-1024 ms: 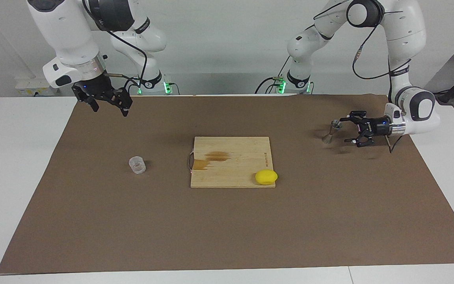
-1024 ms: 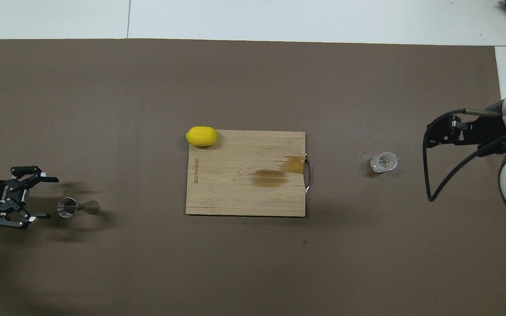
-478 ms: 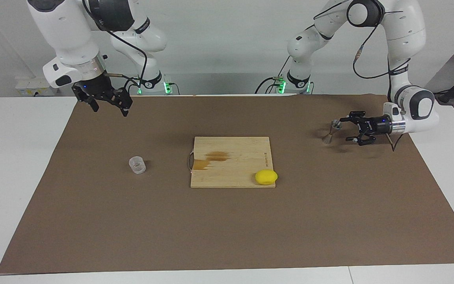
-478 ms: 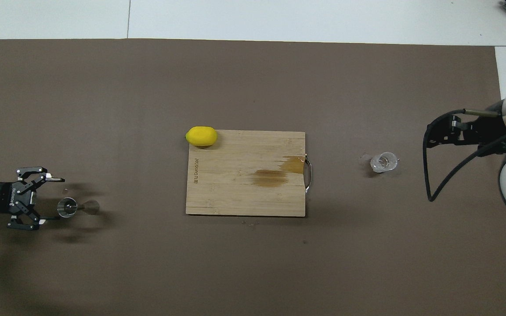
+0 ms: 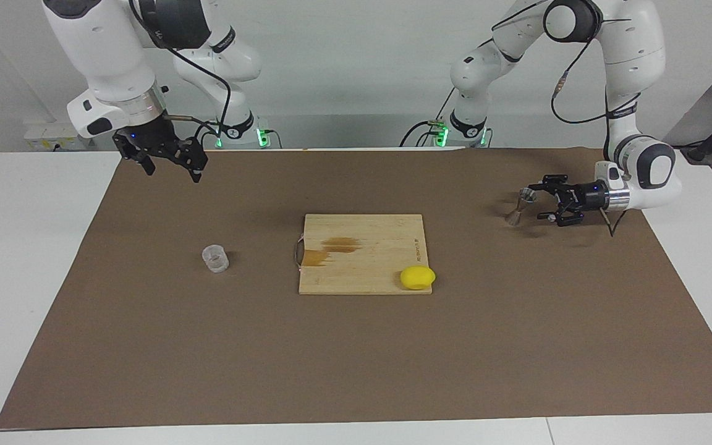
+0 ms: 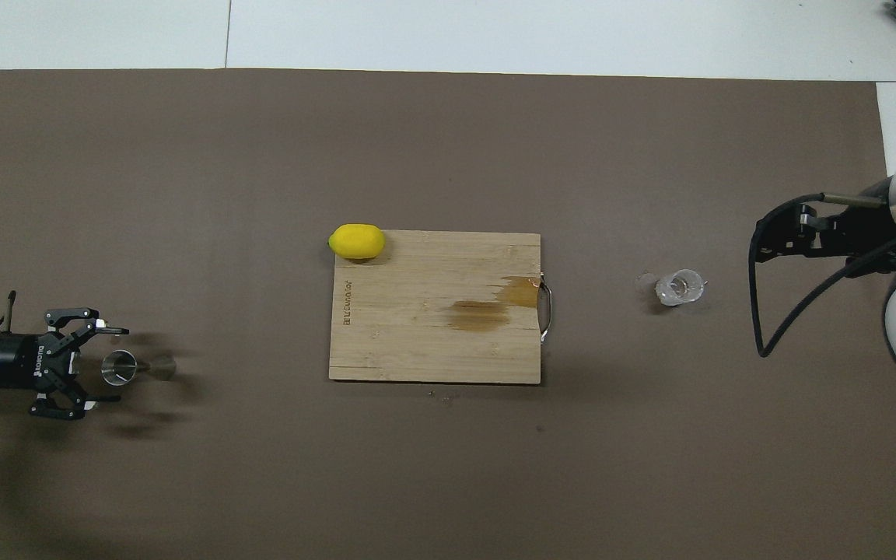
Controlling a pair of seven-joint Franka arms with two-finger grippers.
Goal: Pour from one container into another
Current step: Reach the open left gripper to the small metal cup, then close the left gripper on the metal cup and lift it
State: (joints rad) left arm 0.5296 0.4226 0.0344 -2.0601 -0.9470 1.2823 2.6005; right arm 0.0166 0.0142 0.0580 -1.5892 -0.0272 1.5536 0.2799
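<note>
The left gripper (image 5: 540, 201) (image 6: 98, 364), fingers spread, lies level just beside the upright silver jigger (image 5: 520, 206) (image 6: 120, 367) at the left arm's end of the worktop (image 5: 356, 346), not gripping it. The clear cup (image 5: 214, 258) (image 6: 680, 287) stands toward the right arm's end, where the right gripper (image 5: 170, 168) hangs open, waiting.

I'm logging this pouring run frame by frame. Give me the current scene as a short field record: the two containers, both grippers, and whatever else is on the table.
cup: clear cup, upright on the brown mat
jigger: silver jigger, upright
left gripper: left gripper, open, beside the jigger
right gripper: right gripper, waits raised, open
board: cutting board, stained
lemon: lemon, on the board's corner
</note>
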